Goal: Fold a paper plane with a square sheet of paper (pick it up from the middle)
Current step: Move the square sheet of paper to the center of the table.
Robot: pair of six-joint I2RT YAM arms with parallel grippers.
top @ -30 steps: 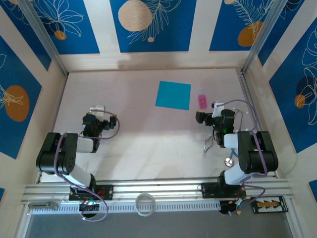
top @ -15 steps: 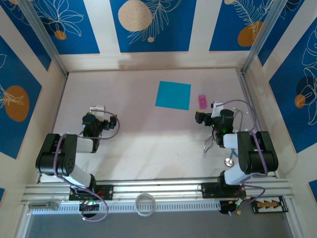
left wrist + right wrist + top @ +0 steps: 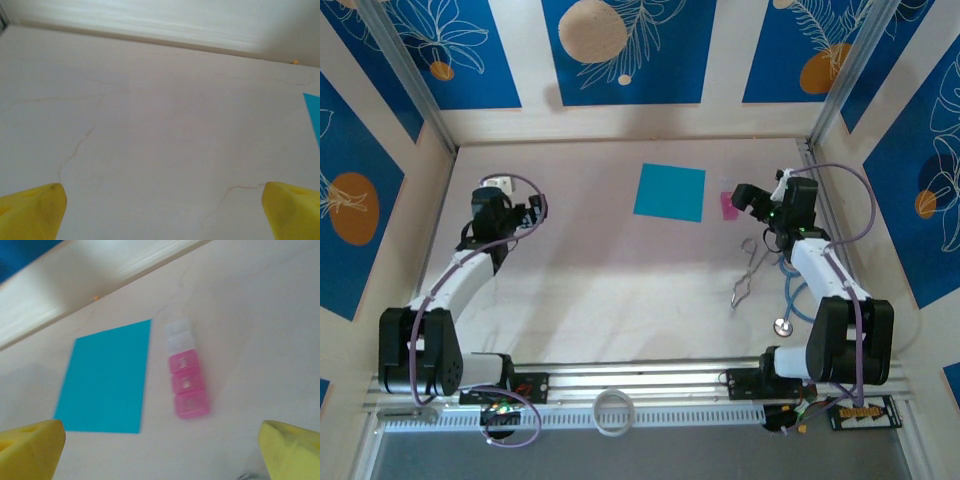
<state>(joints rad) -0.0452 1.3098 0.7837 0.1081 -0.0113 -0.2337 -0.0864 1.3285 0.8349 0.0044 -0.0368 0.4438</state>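
While the square sheet of paper (image 3: 669, 192) lies flat and uncreased on the pale, hairline-cracked table (image 3: 620, 270) toward the far wall, a small pill box (image 3: 186, 385) of pink and clear segments sits just beside its right edge, between it and the right gripper (image 3: 745, 197). Thin metal tongs (image 3: 748, 272) lie nearer that arm's base. Both arms reach forward. The left gripper (image 3: 162, 210) and the right one are spread wide, their yellow tips holding nothing.

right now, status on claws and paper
Left claw open, empty. Right claw open, empty. Square sheet of paper flat, unfolded. Pink pill box just beside it, apart.
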